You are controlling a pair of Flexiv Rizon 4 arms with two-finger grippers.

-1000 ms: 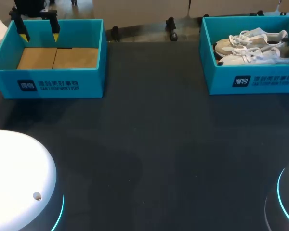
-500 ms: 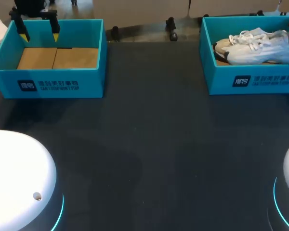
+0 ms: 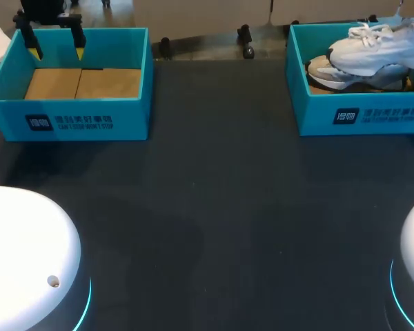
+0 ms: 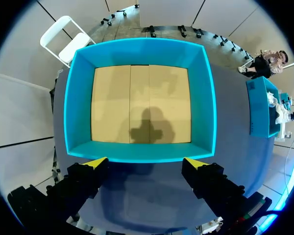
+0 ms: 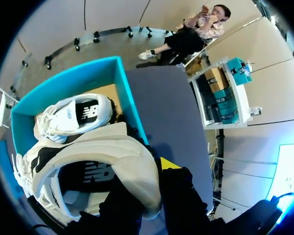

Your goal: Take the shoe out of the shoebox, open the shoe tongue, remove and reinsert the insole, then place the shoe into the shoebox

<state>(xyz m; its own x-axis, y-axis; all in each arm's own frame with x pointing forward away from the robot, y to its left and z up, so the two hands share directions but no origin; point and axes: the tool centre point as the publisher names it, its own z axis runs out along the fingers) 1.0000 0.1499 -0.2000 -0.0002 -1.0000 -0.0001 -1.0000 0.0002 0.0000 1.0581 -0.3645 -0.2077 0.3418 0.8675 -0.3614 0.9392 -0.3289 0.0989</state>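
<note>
The surface [image 3: 214, 207] was a dark, matte charcoal sheet, running across the whole head view to a straight far edge. Soft, even light lay on it, giving only faint, blurred shadows and a slight bluish sheen.

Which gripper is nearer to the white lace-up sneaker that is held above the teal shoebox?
Right. The right gripper is shut on the white lace-up sneaker itself; the left gripper hangs open over the other, empty teal box, across the table.
</note>
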